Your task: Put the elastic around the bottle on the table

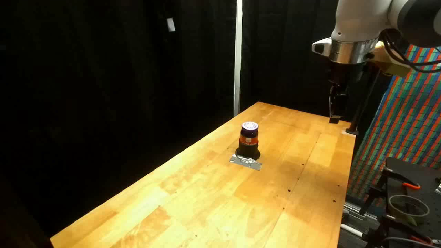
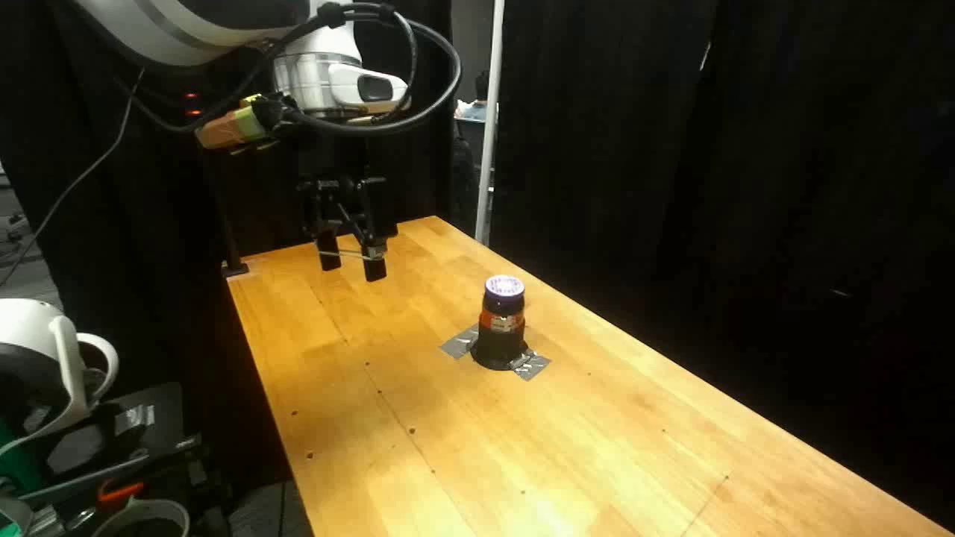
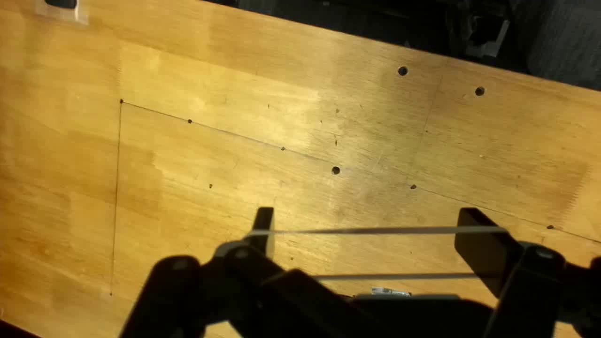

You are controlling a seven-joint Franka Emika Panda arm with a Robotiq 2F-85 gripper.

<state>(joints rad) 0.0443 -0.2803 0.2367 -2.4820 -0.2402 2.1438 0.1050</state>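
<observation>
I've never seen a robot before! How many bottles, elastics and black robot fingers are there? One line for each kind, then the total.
Bottle, standing on the table: 1
Elastic, stretched across the fingers, its two strands looking like one loop: 1
Black fingers: 2
Total: 4

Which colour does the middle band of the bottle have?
The middle band is orange-red; it shows best in an exterior view.
</observation>
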